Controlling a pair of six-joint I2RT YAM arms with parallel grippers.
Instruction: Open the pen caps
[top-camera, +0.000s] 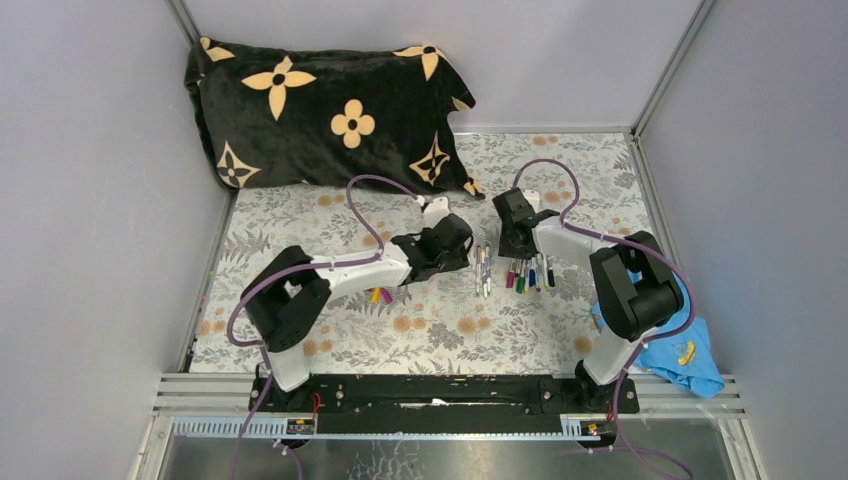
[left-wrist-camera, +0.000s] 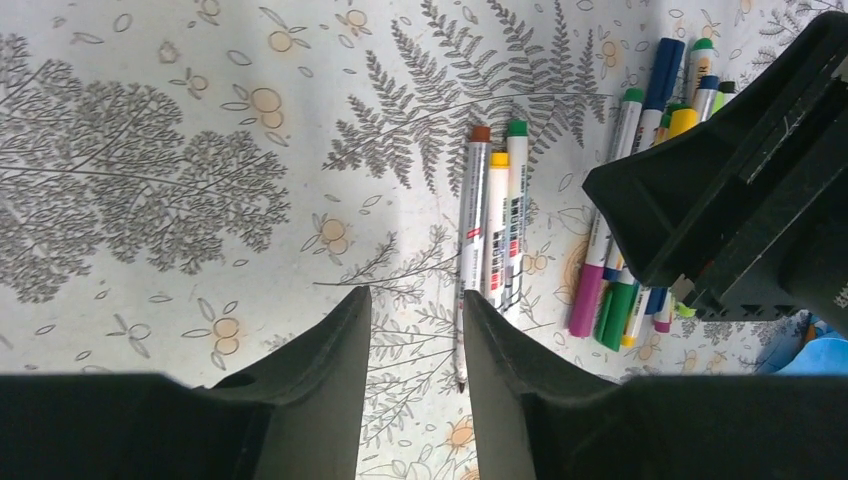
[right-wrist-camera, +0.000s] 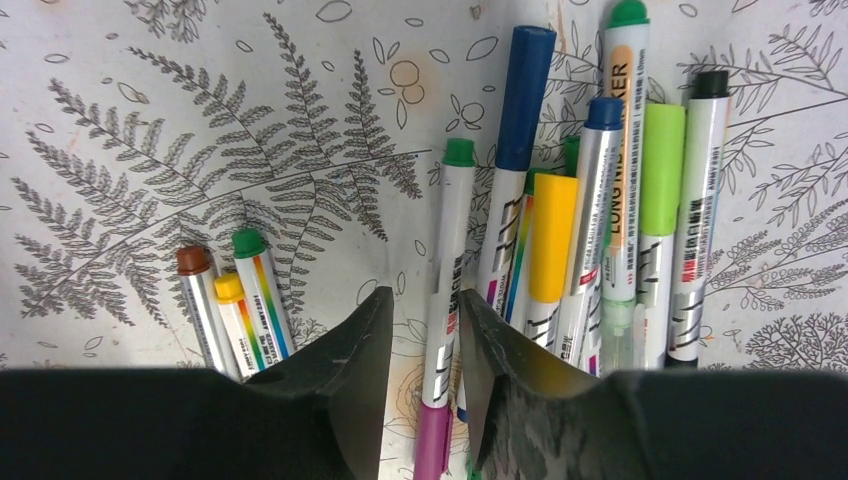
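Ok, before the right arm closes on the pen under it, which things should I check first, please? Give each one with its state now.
1. A pen sits in the gap of the right jaws: ok, the green-ended pen runs through it.
2. Right jaws open enough: ok, the patterned cloth shows beside the barrel.
3. Neighbours clear: not ok, the blue-capped pen lies right alongside.
4. Left jaws free: ok, open and empty.
5. Left jaws lined up on the magenta cap: not ok, it lies off to their right.
6. Height of the right jaws over the cloth: cannot tell.
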